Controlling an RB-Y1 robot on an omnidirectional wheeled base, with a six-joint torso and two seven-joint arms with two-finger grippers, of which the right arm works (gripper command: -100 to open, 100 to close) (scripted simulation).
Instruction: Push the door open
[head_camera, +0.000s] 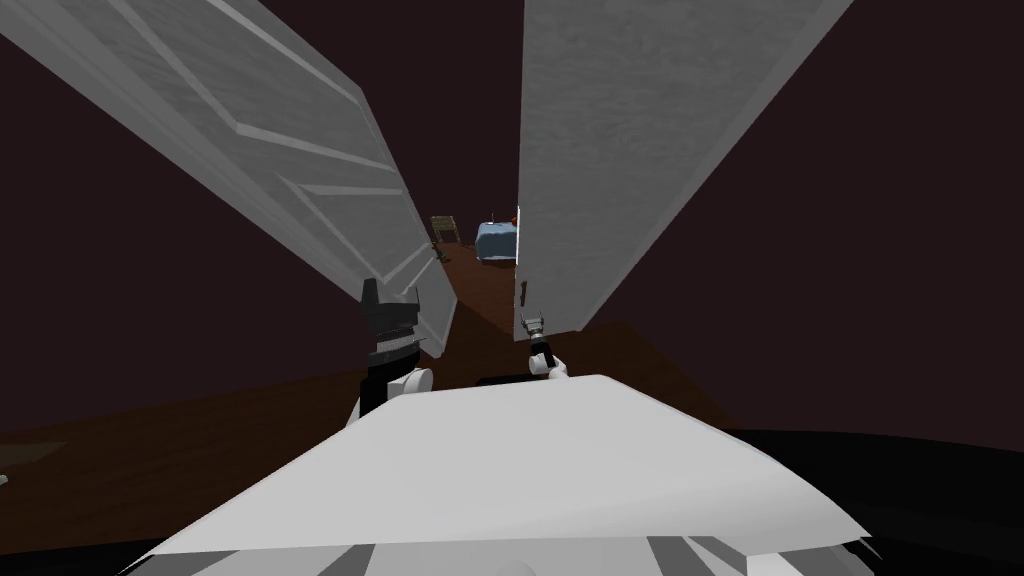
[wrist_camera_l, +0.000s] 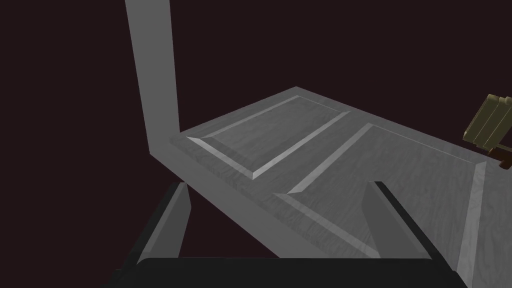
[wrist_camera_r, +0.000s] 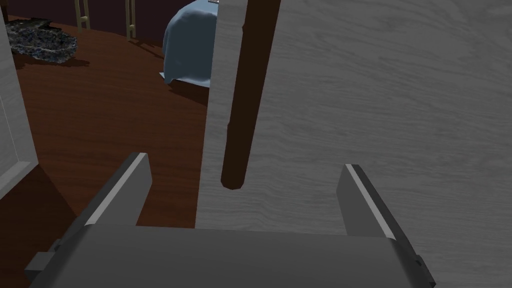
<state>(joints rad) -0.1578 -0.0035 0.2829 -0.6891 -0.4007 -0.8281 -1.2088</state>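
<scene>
Grey panelled door (head_camera: 300, 150) ajar, just ahead of left gripper (head_camera: 390, 292), fingers spread

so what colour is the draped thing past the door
Blue draped thing; best in right wrist view.

Door (head_camera: 300, 150) left, grey panel (head_camera: 640, 130) right; bed (head_camera: 497, 241), chair (head_camera: 444, 228) beyond gap between; left claw (head_camera: 390, 295) near door.

Head camera peers steeply down, panelled door (head_camera: 290, 150) upper left of frame. Left wrist camera hugs that door's face. Right wrist camera, close on a grey wood-grained surface (wrist_camera_r: 390, 100), shares the blue-draped furniture (wrist_camera_r: 192, 45) with the head.
</scene>
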